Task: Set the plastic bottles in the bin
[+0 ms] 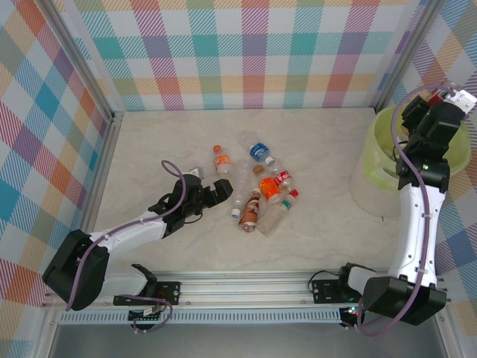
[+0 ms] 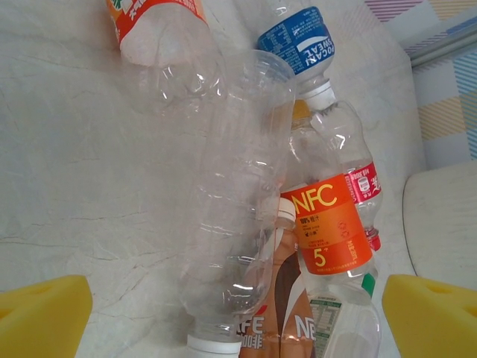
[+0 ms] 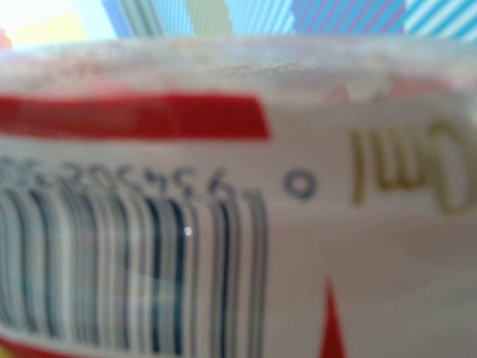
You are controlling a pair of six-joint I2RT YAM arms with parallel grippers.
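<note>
While my left gripper [image 1: 220,192] hovers low over the table [image 1: 149,149] with its jaws wide apart, the plastic bottles [image 1: 262,192] lie heaped just ahead of it, a clear bottle [image 2: 238,209] nearest. Farther right, my right gripper [image 1: 449,102] hangs over the bin [image 1: 370,168], clamped on a red-labelled bottle [image 3: 238,224].

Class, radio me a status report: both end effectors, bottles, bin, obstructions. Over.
Left end effector open, at the bottle pile. Right end effector gripping a labelled bottle above the bin. Pile bottles overlap.
</note>
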